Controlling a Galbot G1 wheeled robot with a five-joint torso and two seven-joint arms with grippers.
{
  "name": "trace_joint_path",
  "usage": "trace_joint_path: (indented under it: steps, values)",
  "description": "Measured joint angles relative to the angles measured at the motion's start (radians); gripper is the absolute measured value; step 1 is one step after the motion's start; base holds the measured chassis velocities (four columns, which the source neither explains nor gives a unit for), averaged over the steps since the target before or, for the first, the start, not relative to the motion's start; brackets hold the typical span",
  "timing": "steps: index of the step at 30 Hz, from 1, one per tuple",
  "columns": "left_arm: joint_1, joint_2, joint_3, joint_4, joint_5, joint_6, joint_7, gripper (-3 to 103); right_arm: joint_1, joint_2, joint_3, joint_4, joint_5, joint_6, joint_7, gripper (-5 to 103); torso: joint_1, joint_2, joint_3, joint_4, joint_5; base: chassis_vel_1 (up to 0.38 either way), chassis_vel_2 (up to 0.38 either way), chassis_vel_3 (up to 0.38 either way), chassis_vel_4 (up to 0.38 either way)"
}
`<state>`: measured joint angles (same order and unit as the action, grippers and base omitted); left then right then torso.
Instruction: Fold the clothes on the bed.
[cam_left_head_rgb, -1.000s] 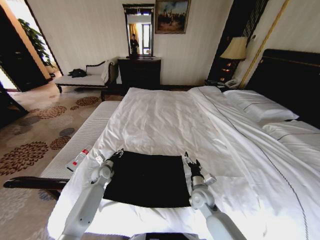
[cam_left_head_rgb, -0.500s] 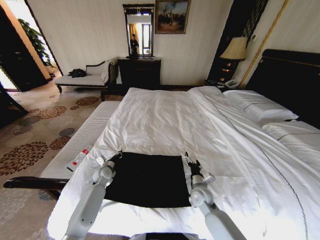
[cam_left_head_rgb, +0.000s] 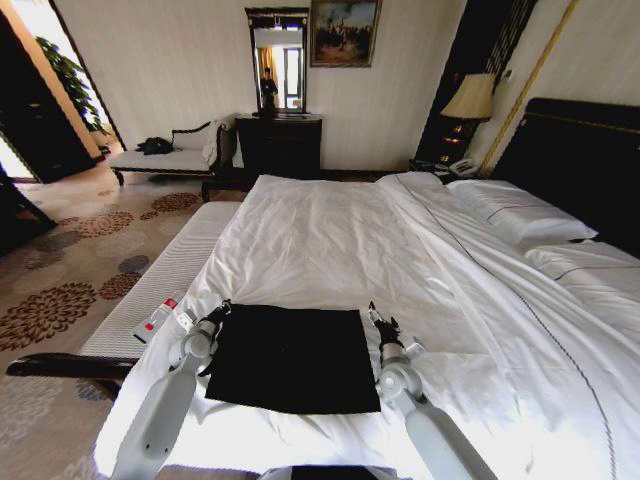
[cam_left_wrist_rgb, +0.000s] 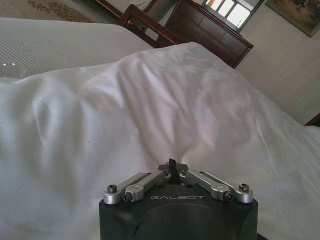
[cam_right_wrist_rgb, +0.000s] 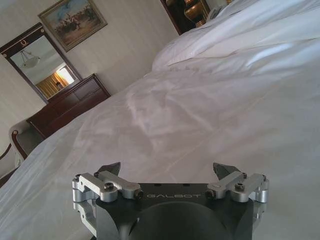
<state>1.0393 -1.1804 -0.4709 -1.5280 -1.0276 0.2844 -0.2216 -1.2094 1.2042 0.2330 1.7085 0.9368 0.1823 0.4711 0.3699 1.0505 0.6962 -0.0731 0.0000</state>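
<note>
The left gripper (cam_left_head_rgb: 214, 316) hung at the far left corner of the black, soft-fabric T-shirt (cam_left_head_rgb: 292, 358), and in the left wrist view its fingertips (cam_left_wrist_rgb: 171, 164) met in a point with a thin bit of the black cloth between them. The right gripper (cam_left_head_rgb: 380, 322) hovered just beside the far right corner, its dark fingers (cam_right_wrist_rgb: 110, 169) spread well apart and empty above the sheet. Between the two arms the shirt lay flat as a tidy dark rectangle on the near end of the large white-sheeted bed (cam_left_head_rgb: 330, 240), no sleeve or print showing, so it looked already folded at least once. Such cloth would probably be light and limp, sagging wherever unsupported and sliding easily on the smooth sheet; it should be pinched at both corners of one edge, catching every layer without the sheet beneath. A small white remote with red buttons (cam_left_head_rgb: 158, 318) lay on the cream striped bench (cam_left_head_rgb: 160, 280) beside the left arm.
</note>
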Motion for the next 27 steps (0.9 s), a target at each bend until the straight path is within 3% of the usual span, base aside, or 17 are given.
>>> trace_joint_path:
  steps: [9, 13, 14, 15, 17, 23, 27]
  values:
    - [0.018, -0.005, -0.008, -0.016, 0.015, -0.001, -0.003, 1, -0.029, -0.013, 0.009, 0.005, 0.002, 0.001, -0.026, 100, 0.0, 0.0, 0.0, -0.0001, 0.0, 0.0, 0.0, 0.0, 0.0]
    - [0.028, 0.0, -0.02, -0.024, 0.018, -0.002, -0.007, 17, -0.033, -0.042, 0.005, 0.012, 0.097, -0.005, -0.143, 100, 0.0, 0.0, 0.0, -0.0001, -0.0001, 0.0, 0.0, 0.0, 0.0]
    - [0.028, 0.0, -0.02, -0.024, 0.018, -0.002, -0.007, 17, -0.033, -0.042, 0.005, 0.012, 0.097, -0.005, -0.143, 100, 0.0, 0.0, 0.0, -0.0001, -0.0001, 0.0, 0.0, 0.0, 0.0]
    - [0.029, 0.002, -0.021, -0.027, 0.018, -0.002, -0.008, 28, -0.023, -0.047, 0.001, 0.002, 0.135, -0.008, -0.204, 100, 0.0, 0.0, 0.0, -0.0001, 0.0, 0.0, 0.0, 0.0, 0.0]
    - [0.029, 0.005, -0.022, -0.03, 0.018, -0.002, -0.011, 33, -0.005, -0.051, -0.012, -0.02, 0.193, -0.017, -0.278, 100, 0.0, 0.0, 0.0, 0.0, 0.0, 0.0, 0.0, 0.0, 0.0]
    - [0.029, 0.006, -0.023, -0.037, 0.018, -0.002, -0.015, 49, 0.035, -0.041, -0.042, -0.08, 0.23, -0.053, -0.369, 100, 0.0, 0.0, 0.0, -0.0001, 0.0, 0.0, 0.0, 0.0, 0.0]
    - [0.038, 0.009, -0.043, -0.059, 0.013, -0.001, -0.017, 72, 0.054, -0.026, -0.059, -0.125, 0.227, -0.07, -0.381, 100, 0.0, 0.0, 0.0, -0.0001, 0.0, 0.0, 0.0, 0.0, 0.0]
